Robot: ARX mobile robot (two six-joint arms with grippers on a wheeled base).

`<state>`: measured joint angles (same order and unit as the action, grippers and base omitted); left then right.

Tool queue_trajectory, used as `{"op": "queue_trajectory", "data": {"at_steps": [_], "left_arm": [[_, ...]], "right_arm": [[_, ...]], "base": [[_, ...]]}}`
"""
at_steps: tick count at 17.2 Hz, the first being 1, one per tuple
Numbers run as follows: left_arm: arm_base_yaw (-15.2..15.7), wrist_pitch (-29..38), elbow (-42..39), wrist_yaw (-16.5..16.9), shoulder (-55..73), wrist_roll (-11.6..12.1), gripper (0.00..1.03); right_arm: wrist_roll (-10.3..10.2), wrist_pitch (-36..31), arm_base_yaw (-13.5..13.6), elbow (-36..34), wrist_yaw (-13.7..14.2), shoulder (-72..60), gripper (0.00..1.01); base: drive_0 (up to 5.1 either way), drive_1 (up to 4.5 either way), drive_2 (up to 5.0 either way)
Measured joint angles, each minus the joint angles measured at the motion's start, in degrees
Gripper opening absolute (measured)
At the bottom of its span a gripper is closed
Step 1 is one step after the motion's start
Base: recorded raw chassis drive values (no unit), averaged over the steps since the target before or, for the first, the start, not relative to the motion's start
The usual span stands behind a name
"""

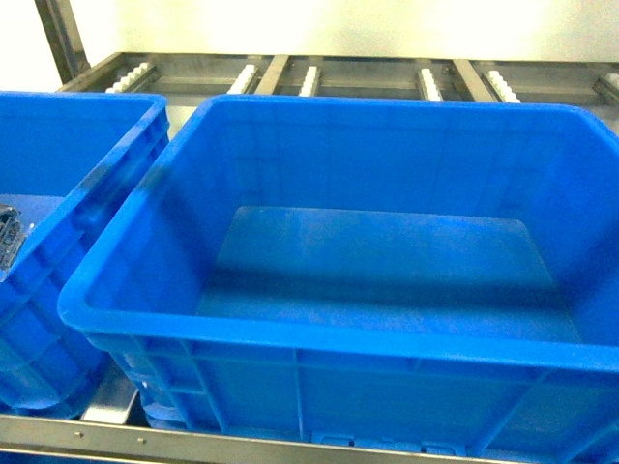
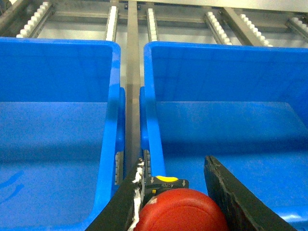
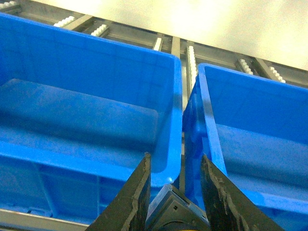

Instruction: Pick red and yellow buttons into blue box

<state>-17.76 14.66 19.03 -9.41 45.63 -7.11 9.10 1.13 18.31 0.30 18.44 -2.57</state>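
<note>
Left tool (image 2: 179, 202) clamps the red mushroom-cap push button (image 2: 183, 211) above the deep blue plastic crate's (image 1: 319, 333) rim, poised for release inside; right tool (image 3: 174, 192) grips a dark-bodied part, presumably the yellow button.

Bright light from above washes out the wall (image 1: 387, 24) at the top of the head view. The blue box (image 1: 145, 319) looks soft and oversaturated, its floor shadowed.
</note>
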Motion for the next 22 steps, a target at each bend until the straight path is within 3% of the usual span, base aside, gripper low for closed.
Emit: {"op": "queue_trajectory", "data": {"at_steps": [6, 7, 8, 9, 18, 20, 22], "left_arm": [[0.1, 0.1, -0.1, 0.0, 0.3, 0.0, 0.31], [0.1, 0.1, -0.1, 0.0, 0.3, 0.0, 0.31], [0.1, 0.1, -0.1, 0.0, 0.3, 0.0, 0.31], [0.1, 0.1, -0.1, 0.0, 0.3, 0.0, 0.31], [0.1, 0.1, -0.1, 0.0, 0.3, 0.0, 0.31], [0.1, 0.1, -0.1, 0.0, 0.3, 0.0, 0.31], [0.1, 0.1, -0.1, 0.0, 0.3, 0.0, 0.31]], "right_arm": [[0.0, -1.3, 0.1, 0.2, -0.9, -3.3, 0.29], [0.2, -11.7, 1.5, 0.7, -3.4, -17.8, 0.29], [0.4, -24.0, 0.0, 6.6, -5.9, -35.3, 0.29], [0.4, -27.3, 0.6, 11.5, -7.2, -43.3, 0.29], [1.3, -30.2, 3.8, 18.5, -8.1, -56.9, 0.29], [2.2, -30.7, 5.0, 24.2, -8.6, -65.5, 0.29], [2.6, -26.4, 5.2, 33.5, -9.9, -77.9, 0.29]], "base": [[0.0, 0.00, 0.0], [0.0, 0.00, 0.0], [0.0, 0.00, 0.0], [0.0, 0.00, 0.0], [0.0, 0.00, 0.0], [0.0, 0.00, 0.0], [0.0, 0.00, 0.0]]}}
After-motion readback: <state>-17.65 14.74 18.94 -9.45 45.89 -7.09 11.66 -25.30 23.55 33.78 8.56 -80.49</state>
